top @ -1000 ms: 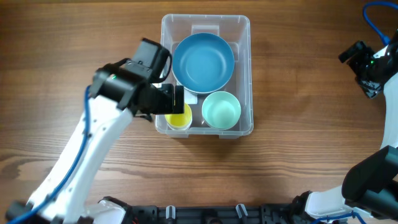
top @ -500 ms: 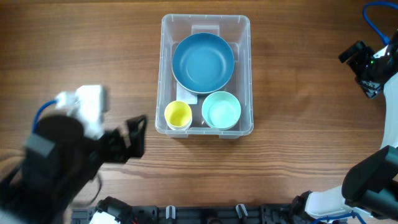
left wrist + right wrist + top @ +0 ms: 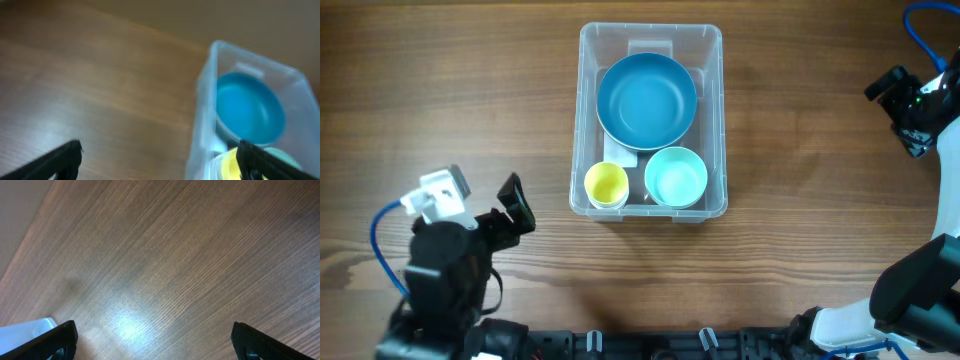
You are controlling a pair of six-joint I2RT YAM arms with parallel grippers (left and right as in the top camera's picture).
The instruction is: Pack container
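left gripper (image 3: 517, 203): spread wide, gripping nothing; above bare table (image 3: 440, 80) | container (image 3: 724, 120): ahead and right of it, apart; holding blue bowl (image 3: 647, 98), yellow cup (image 3: 606, 184), mint cup (image 3: 676, 177) | right gripper (image 3: 152, 332): spread wide, empty; well apart from container

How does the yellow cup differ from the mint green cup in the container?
The yellow cup is bright yellow and narrower; the mint green cup is pale and wider. The yellow cup fills the container's left corner, the mint green cup its right. Both stand upright, mouths up.
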